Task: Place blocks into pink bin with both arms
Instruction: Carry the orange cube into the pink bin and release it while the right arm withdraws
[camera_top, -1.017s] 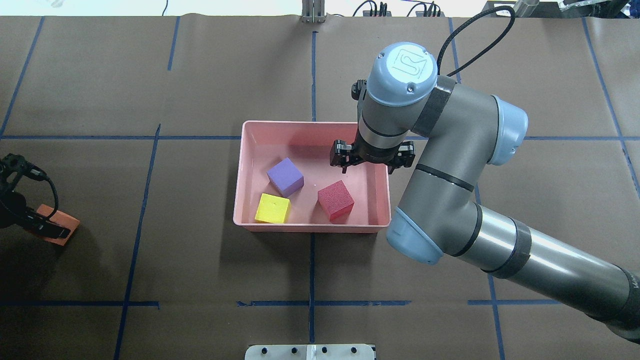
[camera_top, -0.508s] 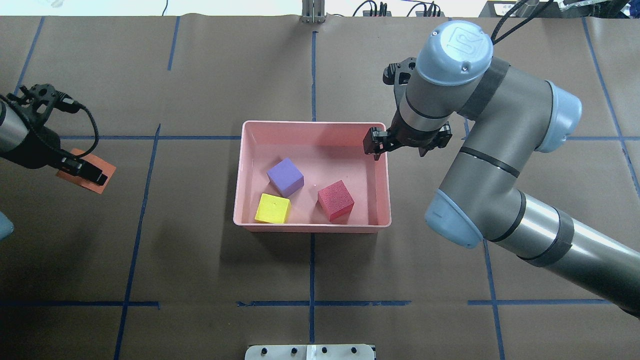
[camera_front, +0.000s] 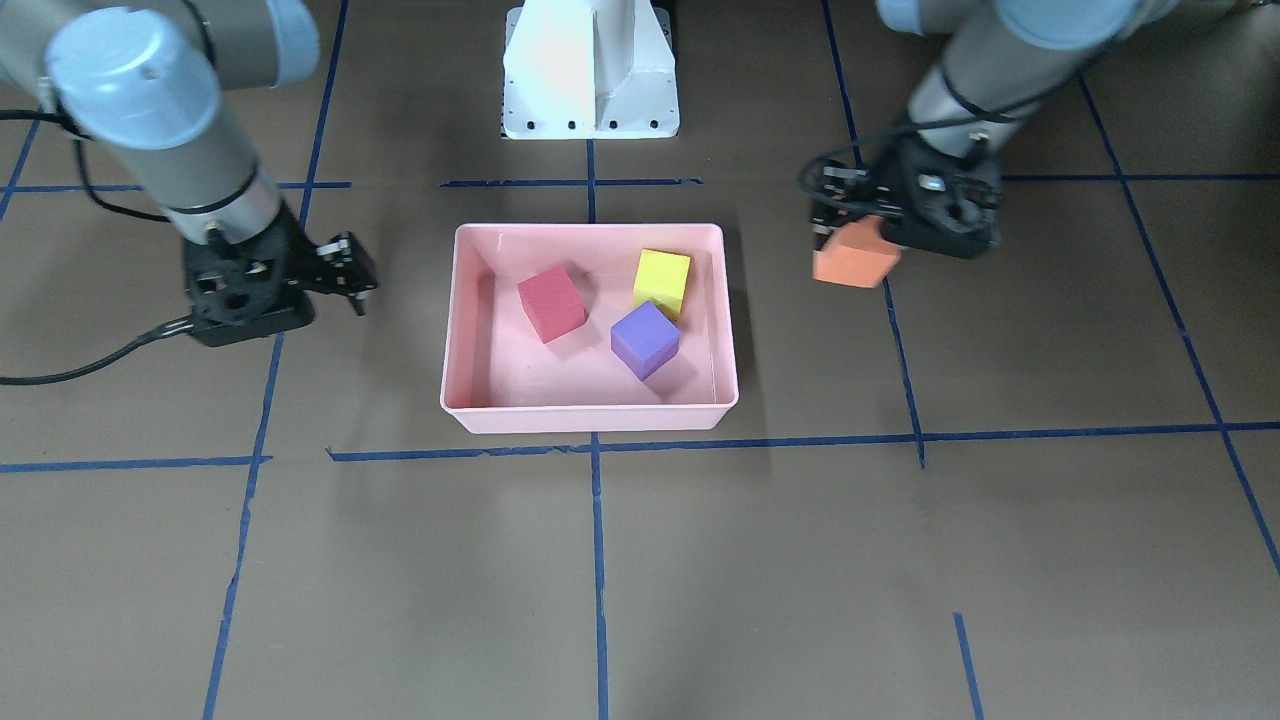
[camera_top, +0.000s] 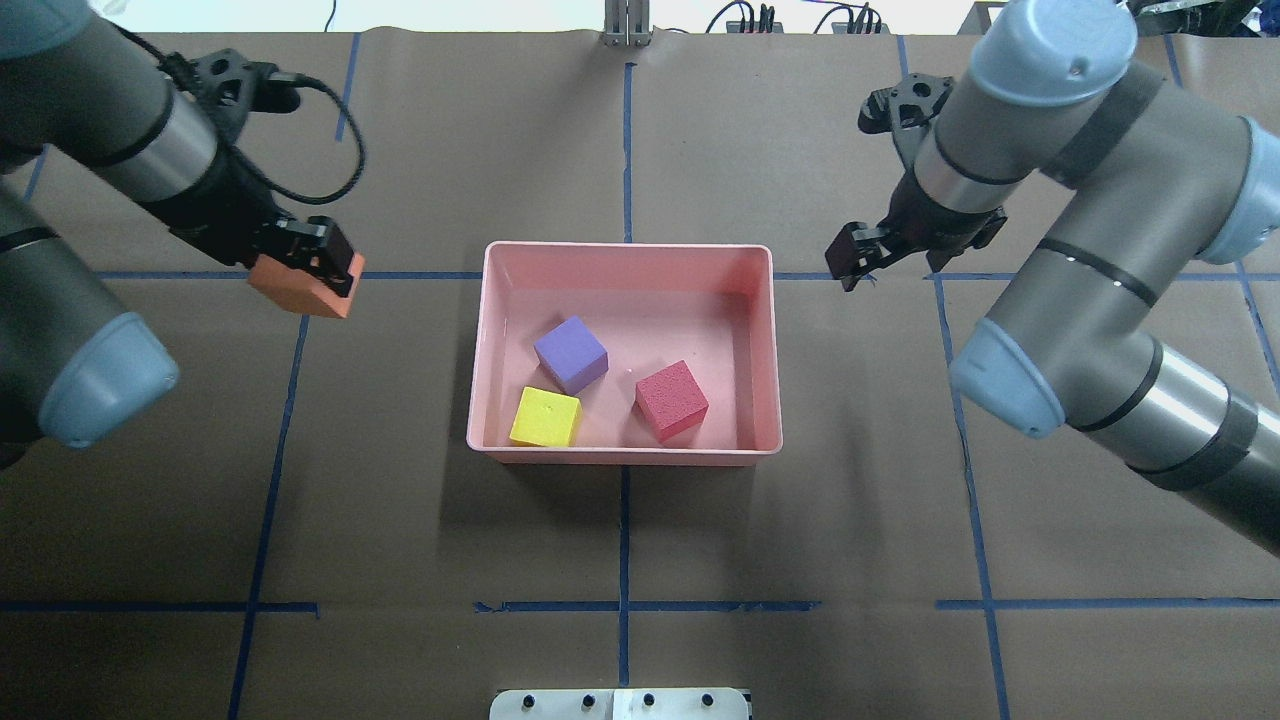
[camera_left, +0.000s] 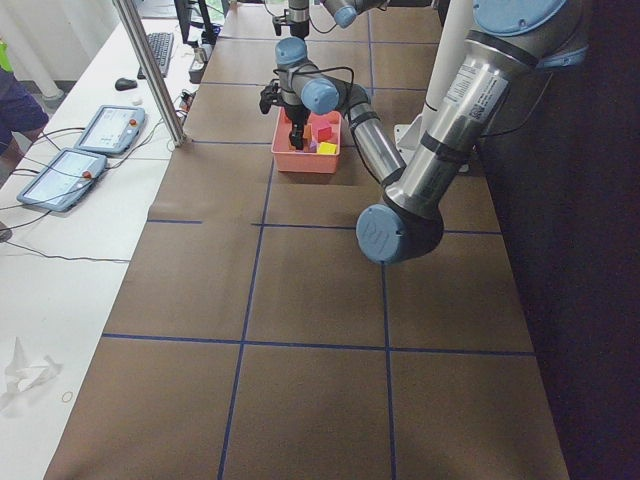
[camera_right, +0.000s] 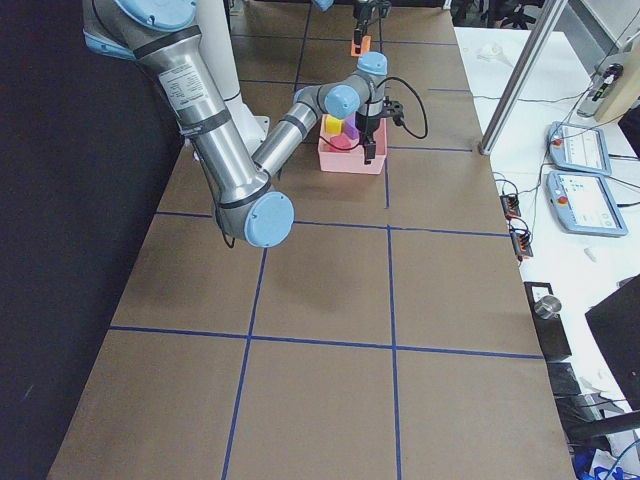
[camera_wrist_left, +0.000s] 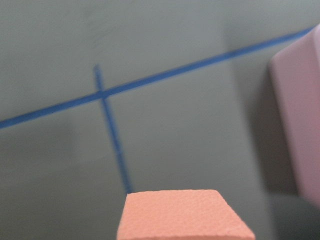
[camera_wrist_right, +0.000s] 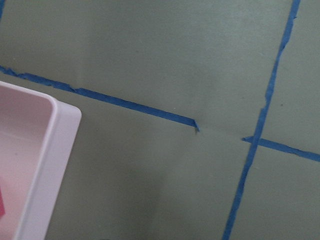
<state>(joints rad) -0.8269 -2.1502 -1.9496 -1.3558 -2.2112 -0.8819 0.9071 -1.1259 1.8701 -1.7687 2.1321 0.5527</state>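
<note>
The pink bin (camera_top: 625, 247) (camera_front: 590, 229) stands mid-table and holds the purple block (camera_top: 570, 353) (camera_front: 645, 339), the red block (camera_top: 671, 400) (camera_front: 551, 302) and the yellow block (camera_top: 545, 417) (camera_front: 662, 281). My left gripper (camera_top: 312, 262) (camera_front: 868, 232) is shut on the orange block (camera_top: 300, 287) (camera_front: 853, 258) and holds it above the table, left of the bin in the overhead view. The orange block fills the bottom of the left wrist view (camera_wrist_left: 185, 215). My right gripper (camera_top: 915, 245) (camera_front: 275, 285) is open and empty, just outside the bin's far right corner.
The white pedestal base (camera_front: 590, 70) stands at the robot's table edge. Blue tape lines (camera_top: 625, 605) cross the brown table cover. The bin's corner shows in the right wrist view (camera_wrist_right: 35, 165). Tablets (camera_left: 90, 150) lie on a side table beyond the far edge.
My left gripper has carried the orange block from the far left toward the bin. My right gripper has left the bin and moved away to its right.
</note>
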